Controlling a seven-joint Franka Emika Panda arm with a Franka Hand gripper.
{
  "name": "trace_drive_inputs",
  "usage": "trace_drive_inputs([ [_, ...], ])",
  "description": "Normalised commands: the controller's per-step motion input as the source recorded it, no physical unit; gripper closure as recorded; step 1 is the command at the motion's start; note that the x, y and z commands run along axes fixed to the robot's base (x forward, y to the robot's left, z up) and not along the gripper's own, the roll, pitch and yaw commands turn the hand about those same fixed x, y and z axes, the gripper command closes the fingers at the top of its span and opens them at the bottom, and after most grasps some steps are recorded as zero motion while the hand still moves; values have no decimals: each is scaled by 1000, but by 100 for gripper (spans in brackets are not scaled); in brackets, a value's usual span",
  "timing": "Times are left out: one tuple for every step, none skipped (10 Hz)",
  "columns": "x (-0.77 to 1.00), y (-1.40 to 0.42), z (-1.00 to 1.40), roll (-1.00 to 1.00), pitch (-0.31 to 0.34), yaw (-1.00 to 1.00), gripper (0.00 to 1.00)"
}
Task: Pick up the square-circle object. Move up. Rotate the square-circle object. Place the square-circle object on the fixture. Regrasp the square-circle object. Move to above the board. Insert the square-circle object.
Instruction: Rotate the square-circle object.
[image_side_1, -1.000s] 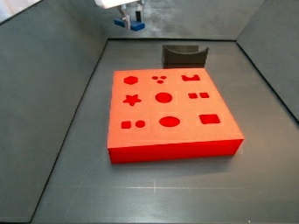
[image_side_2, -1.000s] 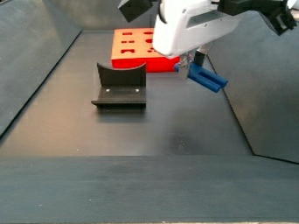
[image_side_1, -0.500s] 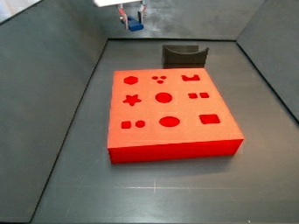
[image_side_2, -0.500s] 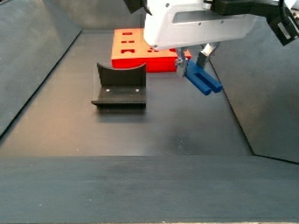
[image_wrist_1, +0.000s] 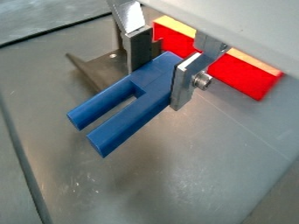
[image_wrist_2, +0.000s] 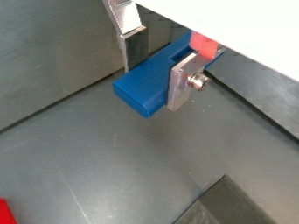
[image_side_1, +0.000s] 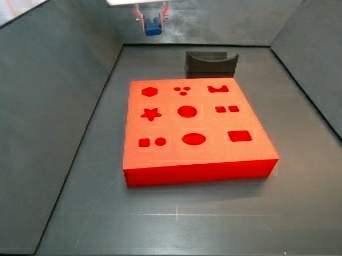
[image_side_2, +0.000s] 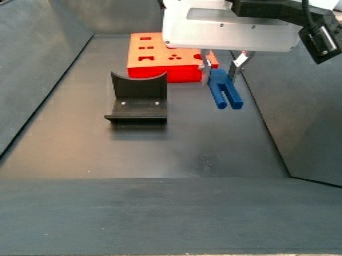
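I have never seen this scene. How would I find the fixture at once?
Start from the large red board with shaped holes. Just past one short edge stands the fixture, a small dark bracket on the grey floor. The blue square-circle object hangs in the gripper in the air; the fixture alone is black and L-shaped.

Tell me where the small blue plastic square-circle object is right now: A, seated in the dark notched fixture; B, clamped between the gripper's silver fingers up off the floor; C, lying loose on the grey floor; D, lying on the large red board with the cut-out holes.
B: in both wrist views the gripper has its fingers closed on the small blue plastic square-circle object, which in a side view hangs above the floor, clear of the dark notched fixture.
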Motion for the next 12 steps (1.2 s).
trace_drive_inputs([
  [5,16,6,-50,-35,-351,100],
  [5,16,6,-50,-34,-234,100],
  [0,0,-1000,0,0,0,100],
  [10,1,-1000,0,-13,42,100],
  [25,-1,-1000,-12,-39,43,100],
  [29,-2,-1000,-32,-48,39,100],
  [37,0,-1000,-62,-58,29,100],
  [41,5,-1000,-82,-63,22,100],
  [46,10,-1000,-93,-68,17,100],
  [46,11,-913,-122,-80,12,100],
  [43,10,-854,-133,-86,12,100],
  [37,10,-724,-154,-106,14,100],
])
